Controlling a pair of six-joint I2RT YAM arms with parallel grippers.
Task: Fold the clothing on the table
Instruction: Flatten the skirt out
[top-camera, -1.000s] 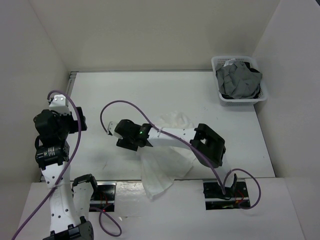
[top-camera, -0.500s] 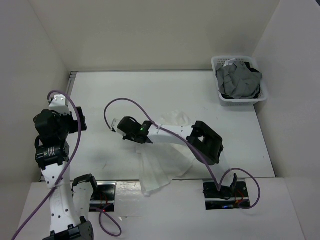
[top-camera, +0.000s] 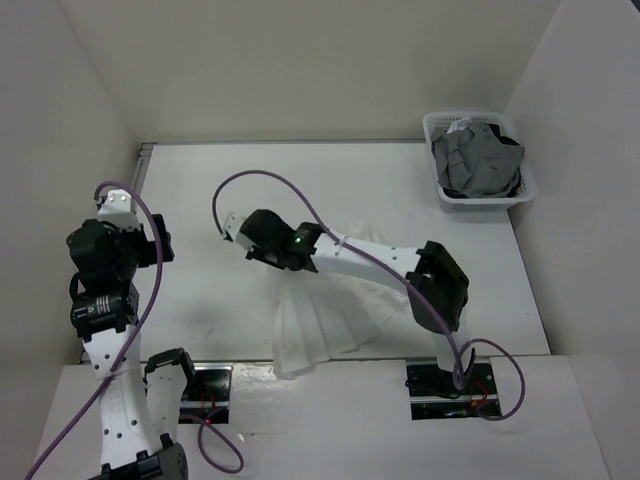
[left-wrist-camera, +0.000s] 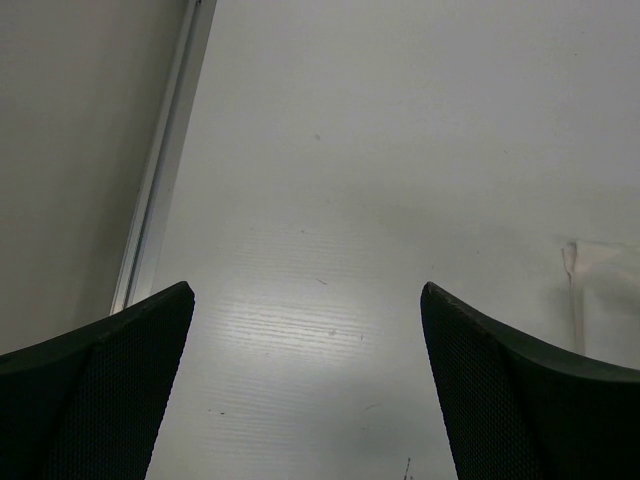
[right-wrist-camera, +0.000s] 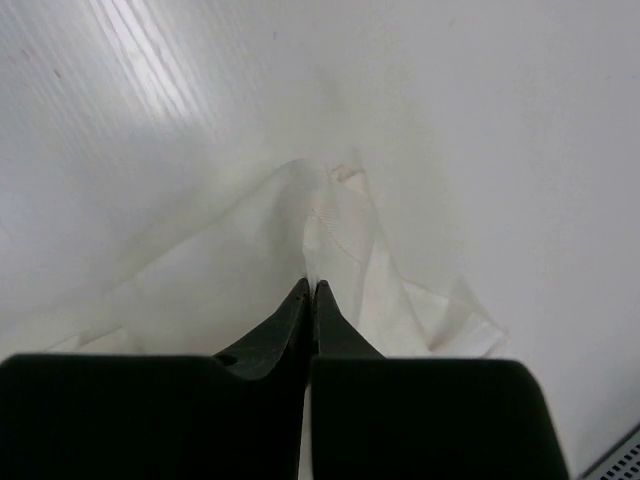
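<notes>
Right wrist view: the right gripper (right-wrist-camera: 311, 292) is pinching a raised ridge of the white skirt (right-wrist-camera: 340, 235), its jaws pressed together on the thin cloth. The rest of the skirt is lying crumpled on the table (top-camera: 330, 175), trailing toward the near edge beneath the right arm. Folding well is probably calling for a slow, low pull, so the light fabric is sliding flat rather than bunching. The left gripper (left-wrist-camera: 305, 300) is hanging wide open over bare table, well apart. No brand, label or writing is showing legibly anywhere.
</notes>
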